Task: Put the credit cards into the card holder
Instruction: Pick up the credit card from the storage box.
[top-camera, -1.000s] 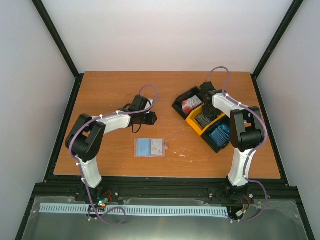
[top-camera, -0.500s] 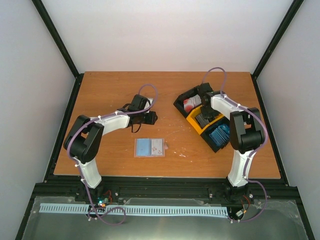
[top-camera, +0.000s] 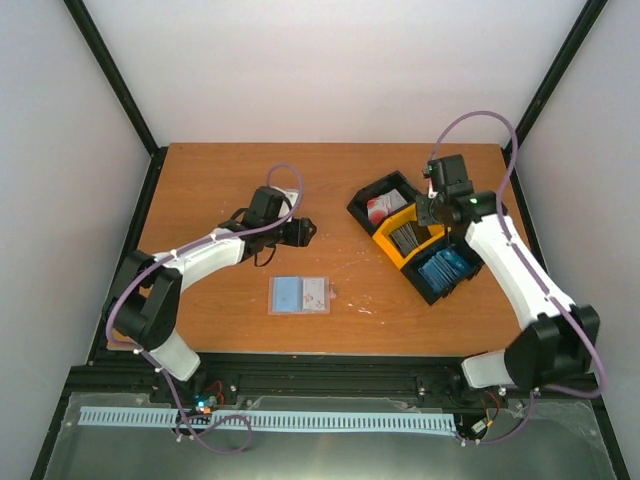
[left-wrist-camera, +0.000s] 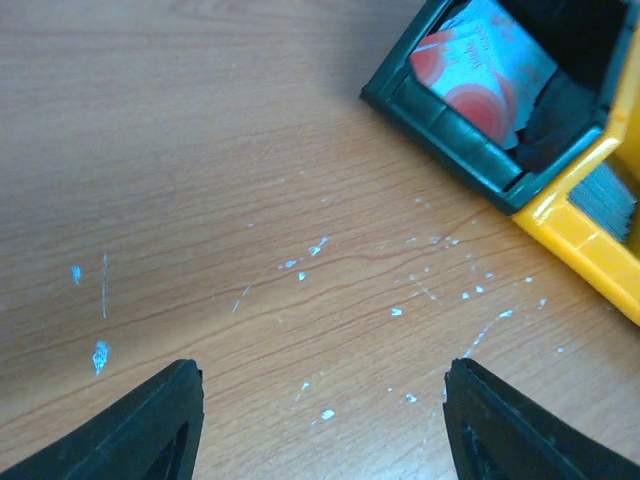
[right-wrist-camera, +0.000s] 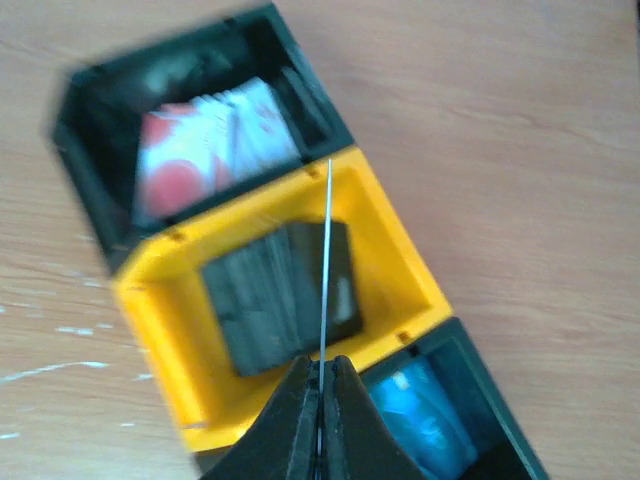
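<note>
**Right gripper holds one card above the bins**

The right gripper (right-wrist-camera: 322, 385) is clamped on a thin card (right-wrist-camera: 326, 260), seen edge-on, above the dark grey cards (right-wrist-camera: 270, 300) in the yellow bin (right-wrist-camera: 168, 340). The left gripper (left-wrist-camera: 320, 425) stands open over bare table (left-wrist-camera: 200, 150). The card holder (top-camera: 299, 295) lies open near the table's front, between the arms.

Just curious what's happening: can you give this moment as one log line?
left gripper: open, over table | right gripper: shut on card, above yellow bin | card holder: open, on table
</note>
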